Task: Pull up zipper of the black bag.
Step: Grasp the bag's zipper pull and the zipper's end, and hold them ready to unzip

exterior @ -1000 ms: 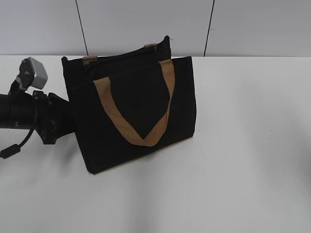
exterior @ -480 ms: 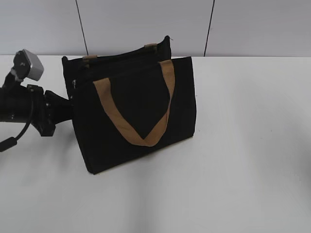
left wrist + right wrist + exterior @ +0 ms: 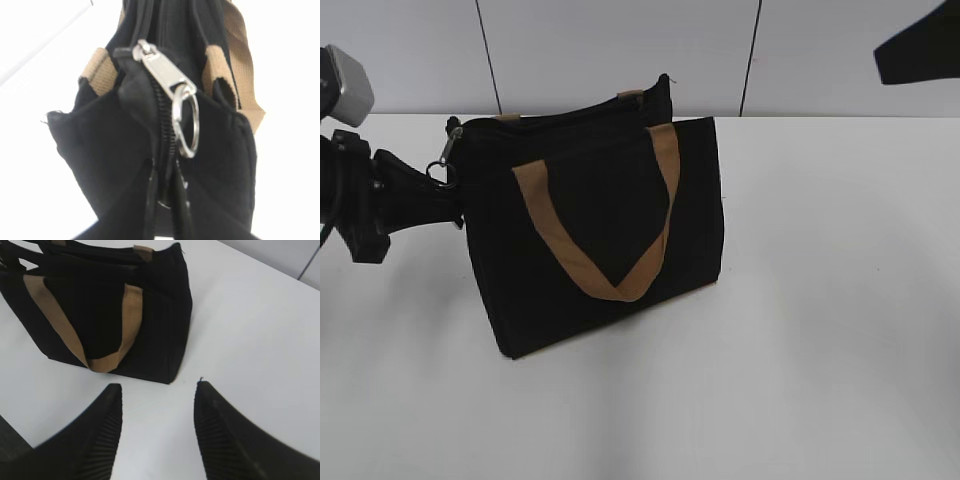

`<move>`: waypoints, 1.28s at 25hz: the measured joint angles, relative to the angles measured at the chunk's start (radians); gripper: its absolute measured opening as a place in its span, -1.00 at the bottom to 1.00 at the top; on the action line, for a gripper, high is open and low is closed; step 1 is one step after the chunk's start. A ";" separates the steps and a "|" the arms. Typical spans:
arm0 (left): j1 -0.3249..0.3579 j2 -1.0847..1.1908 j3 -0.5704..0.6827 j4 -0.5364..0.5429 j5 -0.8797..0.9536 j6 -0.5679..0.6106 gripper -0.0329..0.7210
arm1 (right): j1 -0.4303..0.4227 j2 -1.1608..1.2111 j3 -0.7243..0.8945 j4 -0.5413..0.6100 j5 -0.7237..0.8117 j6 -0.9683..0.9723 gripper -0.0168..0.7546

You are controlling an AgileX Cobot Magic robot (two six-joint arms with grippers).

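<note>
The left gripper (image 3: 448, 205) pinches the black bag (image 3: 595, 230) at its end corner, fingertips together on the fabric below the zipper (image 3: 162, 125). The silver pull ring (image 3: 186, 122) hangs just above them. To close cleanly, this grip should brace the bag firmly. The right gripper (image 3: 157, 405), jaws apart, hovers well away.

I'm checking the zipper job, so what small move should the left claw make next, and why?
Probably hold the bag taut by drawing the shut left claw slightly outward. It sits at the bag's left end, the ring hangs free just ahead, and the right claw is open, away.
</note>
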 joint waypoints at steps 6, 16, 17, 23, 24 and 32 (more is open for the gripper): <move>0.000 -0.111 0.000 0.085 -0.001 -0.076 -0.83 | 0.141 0.157 -0.164 0.002 0.000 0.014 -0.03; 0.000 -0.168 0.001 0.090 -0.001 -0.091 -0.83 | 0.386 0.500 -0.434 0.010 0.000 0.076 -0.03; 0.000 -0.168 0.001 0.090 -0.001 -0.091 -0.83 | 0.400 0.524 -0.454 0.019 0.000 0.084 -0.03; 0.000 -0.168 0.001 0.090 -0.001 -0.091 -0.83 | 0.432 0.635 -0.517 0.106 0.000 0.100 -0.03; 0.000 -0.168 0.001 0.090 -0.001 -0.091 -0.83 | 0.432 0.648 -0.517 0.107 0.000 0.099 -0.03; 0.000 -0.179 0.001 0.091 -0.001 -0.091 -0.83 | 0.477 0.691 -0.518 0.089 -0.055 -0.121 -0.03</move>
